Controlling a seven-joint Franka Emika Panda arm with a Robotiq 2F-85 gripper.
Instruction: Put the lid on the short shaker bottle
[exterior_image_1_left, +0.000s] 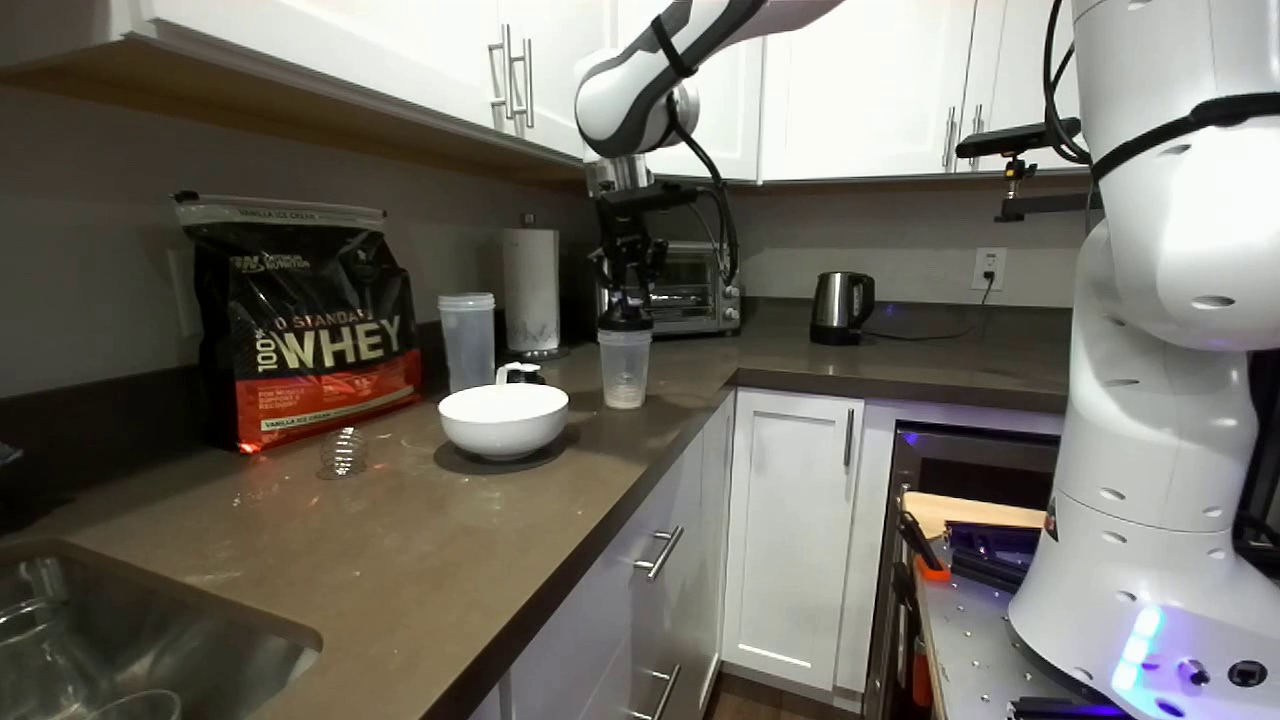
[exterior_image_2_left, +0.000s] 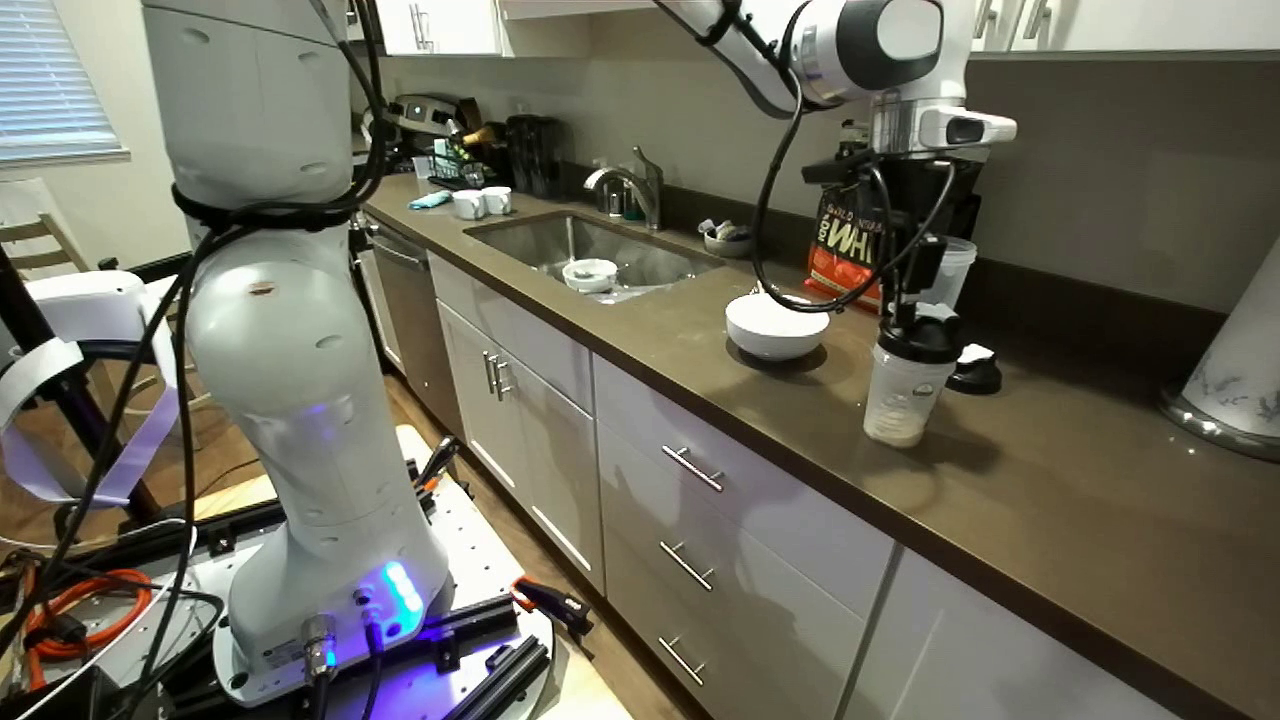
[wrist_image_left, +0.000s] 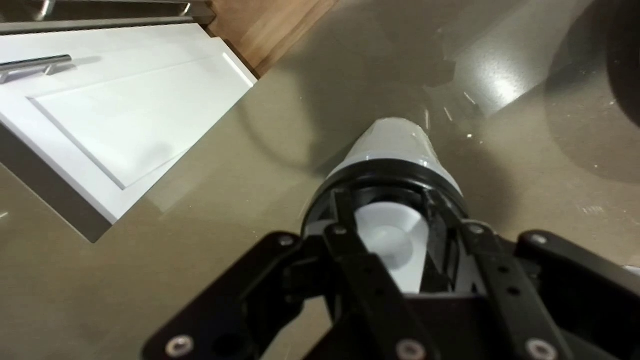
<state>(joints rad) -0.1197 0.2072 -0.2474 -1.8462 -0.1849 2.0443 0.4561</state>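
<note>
- Kitchen tabletop (exterior_image_1_left: 400, 545), brown, below white cupboards (exterior_image_1_left: 860, 90), with the bowl (exterior_image_1_left: 503, 430) as landmark.
- Short bottle (exterior_image_2_left: 903, 400): upright beside the bowl, on the side away from the sink (exterior_image_1_left: 230, 640), pale in the lower part.
- Lid (exterior_image_2_left: 915, 345): black with a white middle, over the mouth of the short bottle and seemingly touching; cannot tell whether fully down all round.
- Hand (wrist_image_left: 388, 205): clenched on the lid, pinching both sides of the white middle, pointing straight down just past the bowl.
- Current step, by judgement: seating the lid and probably screwing it tight.
- Before turning, check for a level fit all round; correct any lean with small sideways nudges.
- Press straight down, lightly; avoid shoving sideways, for fear of tipping something narrow and light-looking.
- Turn slowly. Try a slight backward twist first to find a thread, if any, then tighten forward.
- Watch for any spin in the short bottle; with no second hand to brace it, add a little downward pressure rather than squeezing harder.
- Avoid drifting toward the bowl, or into the spare lid (exterior_image_2_left: 974, 377) and tall bottle (exterior_image_1_left: 468, 345) on the side of the bowl toward the wall (exterior_image_2_left: 1120, 180).
- Finish by loosening evenly, then lifting straight up, to avoid dragging the lid crooked.
</note>
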